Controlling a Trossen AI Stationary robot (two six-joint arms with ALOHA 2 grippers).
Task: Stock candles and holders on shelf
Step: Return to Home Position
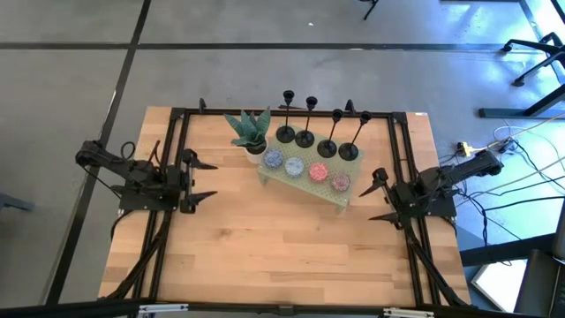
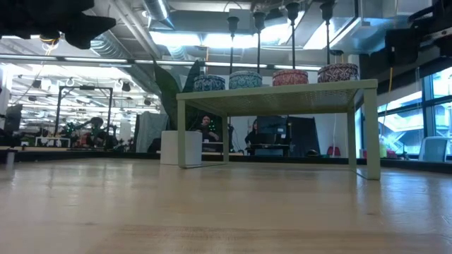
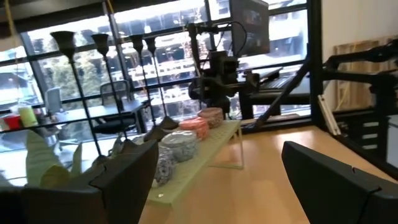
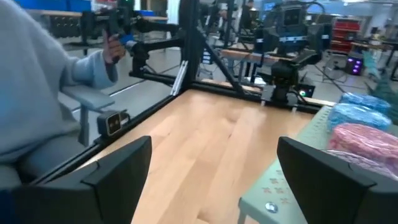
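Left side: the left gripper (image 1: 208,181) sits at the left edge of the desk (image 1: 265,256), well apart from the stock. Its fingers (image 3: 124,171) are spread wide and have hold of nothing.

Centre: a small potted plant (image 1: 249,131) stands just beside the left end of the shelf (image 1: 300,184). The shelf lies at a slant across the far middle of the desk. All four holders (image 1: 305,139) stand upright in a row along its back edge. All four candles (image 1: 293,166) sit in a row along its front edge, the two bluish-grey ones to the left and the two pink-red ones to the right. Spacing looks even in the low view, and nothing of the stock lies loose on the desk.

Handling, as a judgement: the candles look squat, rigid and light. They are best taken across their round sides, fingers level. The holders look top-heavy on thin stems and liable to tip. Hold is best taken low on the stem, just above the disc base.

Right side: the right gripper (image 1: 375,199) rests at the right edge of the desk, near the shelf's right end but clear of it. Its fingers (image 4: 329,168) are likewise wide apart and empty. Stocking appears complete.
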